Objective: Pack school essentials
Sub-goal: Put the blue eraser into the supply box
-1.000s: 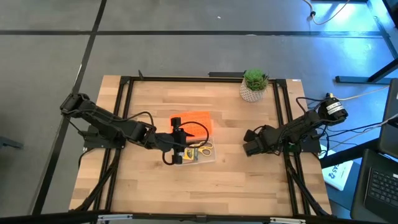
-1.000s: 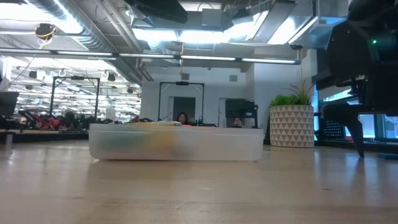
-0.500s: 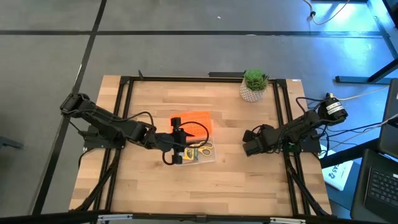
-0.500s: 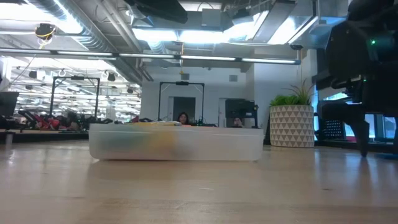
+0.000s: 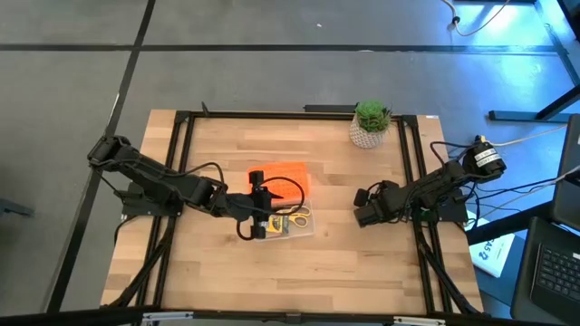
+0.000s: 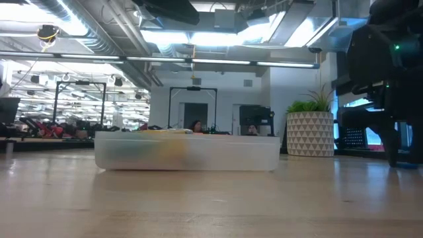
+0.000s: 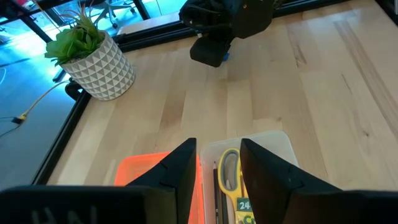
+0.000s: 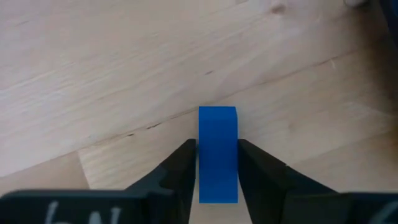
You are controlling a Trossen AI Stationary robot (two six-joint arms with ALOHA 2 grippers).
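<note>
The right gripper point(image 8: 216, 171) was clamped on the tiny blue piece point(image 8: 217, 152), low over the wood to the right of the clear case point(image 5: 304, 226). The left gripper point(image 7: 219, 171), fingers slightly apart, hung over that case, where the yellow-handled scissors point(image 7: 229, 171) lay beside a crayon box point(image 7: 244, 211) marked "24".

The table point(image 5: 272, 263) is evenly lit by bright ceiling strips point(image 6: 198, 36); blue daylight is cast beside the plant point(image 5: 371, 123). The case point(image 6: 187, 151) is in clear view.
</note>
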